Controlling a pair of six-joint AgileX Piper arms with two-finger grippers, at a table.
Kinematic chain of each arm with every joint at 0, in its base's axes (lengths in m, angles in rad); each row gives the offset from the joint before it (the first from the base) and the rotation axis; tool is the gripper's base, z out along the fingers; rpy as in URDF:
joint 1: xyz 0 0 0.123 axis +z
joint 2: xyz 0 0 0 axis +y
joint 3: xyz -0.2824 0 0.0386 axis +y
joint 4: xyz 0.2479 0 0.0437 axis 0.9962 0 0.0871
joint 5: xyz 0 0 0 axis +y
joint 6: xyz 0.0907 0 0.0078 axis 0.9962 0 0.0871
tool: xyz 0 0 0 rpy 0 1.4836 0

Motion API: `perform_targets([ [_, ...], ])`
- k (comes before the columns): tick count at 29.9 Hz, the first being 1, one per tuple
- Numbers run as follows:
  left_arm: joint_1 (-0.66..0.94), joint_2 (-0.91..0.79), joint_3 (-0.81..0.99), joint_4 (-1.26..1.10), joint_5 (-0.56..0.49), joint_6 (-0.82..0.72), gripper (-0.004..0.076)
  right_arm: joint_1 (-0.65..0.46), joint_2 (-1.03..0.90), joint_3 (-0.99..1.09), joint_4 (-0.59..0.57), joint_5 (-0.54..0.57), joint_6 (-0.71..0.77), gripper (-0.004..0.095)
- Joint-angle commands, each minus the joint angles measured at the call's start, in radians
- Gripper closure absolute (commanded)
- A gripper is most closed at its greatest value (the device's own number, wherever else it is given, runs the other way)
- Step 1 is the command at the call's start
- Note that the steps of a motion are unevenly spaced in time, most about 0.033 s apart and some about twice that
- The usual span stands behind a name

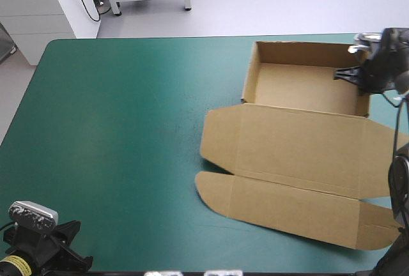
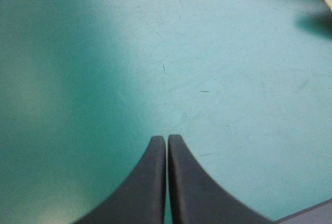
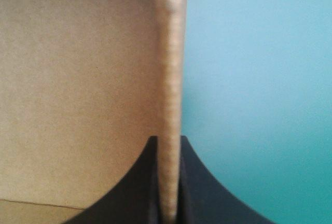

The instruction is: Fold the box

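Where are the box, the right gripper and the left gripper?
box [image 1: 300, 142], high view, on its flat lid panel.
right gripper [image 3: 168, 139], right wrist view, between its fingertips, clamping the box wall.
left gripper [image 2: 166, 137], left wrist view, where its shut fingertips meet.

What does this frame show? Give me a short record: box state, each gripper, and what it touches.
box state: the box is an open tray toward the table's far right, with its lid and flaps flat on the teal-green cover
right gripper: shut on the box, one finger on each side of the tray's upright wall on the robot's right
left gripper: shut, holding nothing, over bare cover near the table's near left corner
box contact: right gripper only
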Motion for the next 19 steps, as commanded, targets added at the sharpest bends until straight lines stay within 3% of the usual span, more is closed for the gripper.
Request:
perform_targets([
  [1,-0.004,0.013,-0.019,0.004,-0.060,-0.002,0.0731,-0.152,-0.090,-0.027,-0.006,0.013,-0.039,0.0923],
  [8,-0.004,0.013,0.002,0.001,-0.060,-0.002,0.0731,-0.363,-0.091,-0.027,-0.011,0.013,-0.066,0.0908],
  [11,-0.004,0.013,0.026,-0.009,-0.062,-0.002,0.0731,-0.388,-0.091,-0.027,-0.046,0.013,-0.066,0.0767],
  [15,-0.004,0.013,0.042,-0.017,-0.083,-0.002,0.0731,-0.388,-0.091,-0.027,-0.079,0.013,-0.054,0.0500],
  [19,-0.004,0.013,0.042,-0.017,-0.100,-0.002,0.0731,-0.388,-0.096,-0.027,-0.059,0.013,-0.054,0.0473],
])
